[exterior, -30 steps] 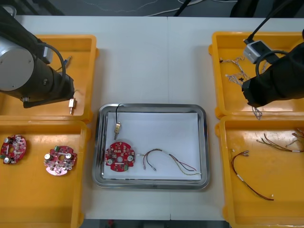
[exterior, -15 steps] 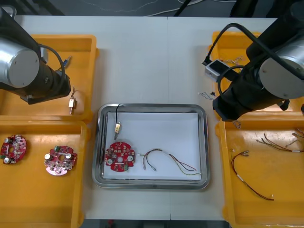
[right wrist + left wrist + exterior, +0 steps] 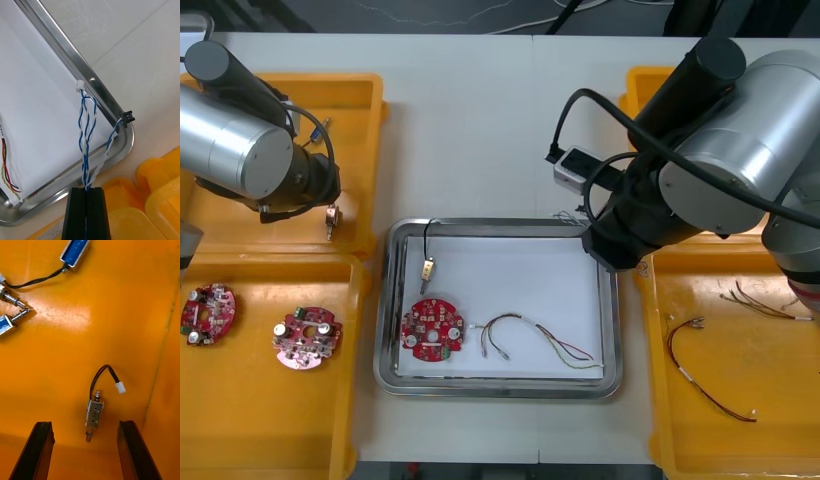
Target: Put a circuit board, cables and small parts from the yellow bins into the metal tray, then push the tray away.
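The right gripper (image 3: pixel 87 189) is closed on a twisted blue and white cable (image 3: pixel 86 142), pinched between the two black fingers with almost no gap. The cable hangs over the far right corner of the shiny metal tray (image 3: pixel 75 56). Its white connector is above the tray's white lining, just inside the rim, and its black connector is above the rim itself. In the front view the right arm covers that corner and part of the far right yellow bin (image 3: pixel 640 85). The tray already holds a round red circuit board (image 3: pixel 431 328), a black cable with a small metal part (image 3: pixel 426 250) and a red and yellow cable (image 3: pixel 540 345). The left gripper (image 3: pixel 85 423) is over the far left yellow bin (image 3: pixel 350 90), fingers spread wide and gripping nothing. A small metal part with a black lead and white plug (image 3: pixel 93 414) lies on the bin floor between the fingers. Two spare red circuit boards (image 3: pixel 306 337) are in the near left yellow bin (image 3: pixel 280 420), and loose cables (image 3: pixel 705 375) are in the near right yellow bin (image 3: pixel 740 440). One second ago the right arm was over the far right bin; it has since swung across to the tray. The tray contents are unchanged.
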Robot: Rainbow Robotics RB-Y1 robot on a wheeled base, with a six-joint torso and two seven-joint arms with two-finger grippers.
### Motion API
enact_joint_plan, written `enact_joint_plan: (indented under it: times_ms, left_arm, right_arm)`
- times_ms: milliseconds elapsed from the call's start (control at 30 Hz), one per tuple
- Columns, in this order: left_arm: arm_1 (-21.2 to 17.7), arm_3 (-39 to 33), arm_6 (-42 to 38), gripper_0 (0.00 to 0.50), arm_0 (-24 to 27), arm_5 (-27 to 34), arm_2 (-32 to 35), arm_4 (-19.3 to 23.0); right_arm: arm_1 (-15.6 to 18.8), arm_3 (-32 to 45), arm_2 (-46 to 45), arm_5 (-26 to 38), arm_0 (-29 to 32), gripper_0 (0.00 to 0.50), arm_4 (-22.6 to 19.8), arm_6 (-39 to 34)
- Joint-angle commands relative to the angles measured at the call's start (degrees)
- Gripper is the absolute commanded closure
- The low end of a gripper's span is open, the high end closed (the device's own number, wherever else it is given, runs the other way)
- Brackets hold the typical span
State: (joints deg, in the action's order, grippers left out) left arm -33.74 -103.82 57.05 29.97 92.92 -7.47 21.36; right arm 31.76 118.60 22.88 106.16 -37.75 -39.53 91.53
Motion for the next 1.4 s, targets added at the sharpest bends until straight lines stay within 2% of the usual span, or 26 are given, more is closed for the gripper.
enact_joint_plan:
  times_ms: [33, 167, 300, 567, 667, 967, 1400]
  left_arm:
    - [1.0, 0.2, 8.2, 0.000, 1.7, -1.5, -1.2, -0.5]
    - [1.0, 0.2, 8.8, 0.000, 0.9, -3.5, -2.1, -0.3]
    - [1.0, 0.2, 9.6, 0.000, 0.1, -4.9, -3.0, -0.3]
    - [1.0, 1.6, 10.6, 0.000, -0.8, -7.9, -3.3, 0.7]
    - [1.0, 2.2, 10.9, 0.000, -1.8, -9.9, -3.1, 0.6]
    - [1.0, 4.0, 11.9, 0.002, -2.4, -9.6, -2.1, 0.4]
    - [1.0, 4.0, 12.9, 0.021, -4.9, -9.4, -1.5, 1.2]
  right_arm:
    - [-0.9, 1.7, 5.3, -3.7, -2.7, 0.500, 1.6, 3.2]
    - [-0.9, 0.9, 7.8, -6.9, -2.9, 0.500, 2.4, 8.2]
    - [-0.9, -2.3, 9.9, -9.7, -3.9, 0.500, 1.3, 14.6]
    - [-1.1, -8.2, 13.5, -13.8, -6.1, 0.500, 0.0, 21.6]
    - [-1.3, -10.3, 15.0, -15.2, -7.2, 0.500, -0.4, 22.4]
    - [-1.4, -15.5, 20.0, -20.1, -9.3, 0.500, -0.6, 23.4]
    - [-2.1, -19.4, 23.0, -21.0, -10.4, 0.500, -2.1, 24.7]
